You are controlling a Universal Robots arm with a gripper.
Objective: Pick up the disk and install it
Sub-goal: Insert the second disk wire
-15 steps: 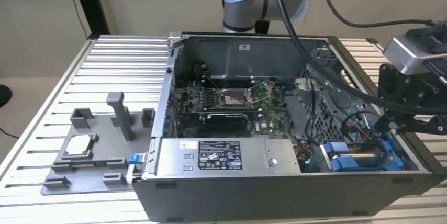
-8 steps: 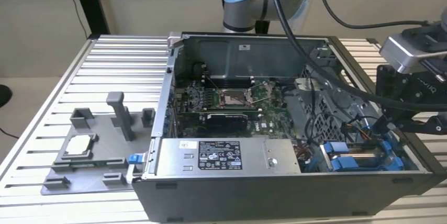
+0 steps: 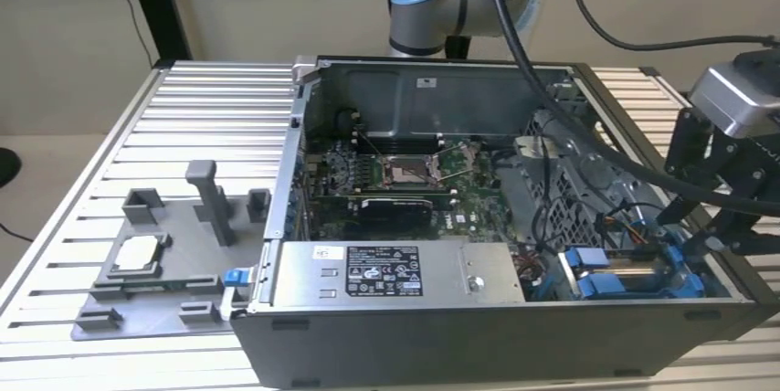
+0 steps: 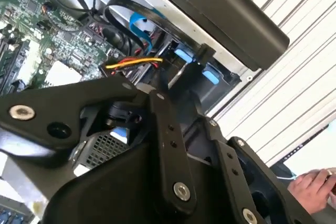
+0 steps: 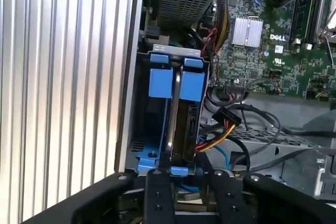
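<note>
Hanging at the exterior view's right end of the open computer case [image 3: 488, 336], the hand [image 3: 700, 236] sat low over the drive bay; in the first wrist view its black linkage arms converged at the near end of the disk [image 5: 184, 124], which stood on edge in the bay, its blue carrier tabs at the far end beside a second blue-fronted slot [image 5: 159, 82]; whether the fingers were closed on the disk or spread around it could not be told, since the tips were hidden behind the linkage; a bundle of red, yellow and black wires [image 5: 218, 137] ran up to the side of the disk; the motherboard [image 3: 403, 181] lay in the middle of the case, with a silver power supply [image 3: 378, 272] beside it; on the table [image 3: 195, 108], toward the exterior view's left, rested a grey fixture [image 3: 159, 272] holding a small silver chip [image 3: 137, 252]; a person's hand [image 4: 312, 184] showed at the edge of the second wrist view
</note>
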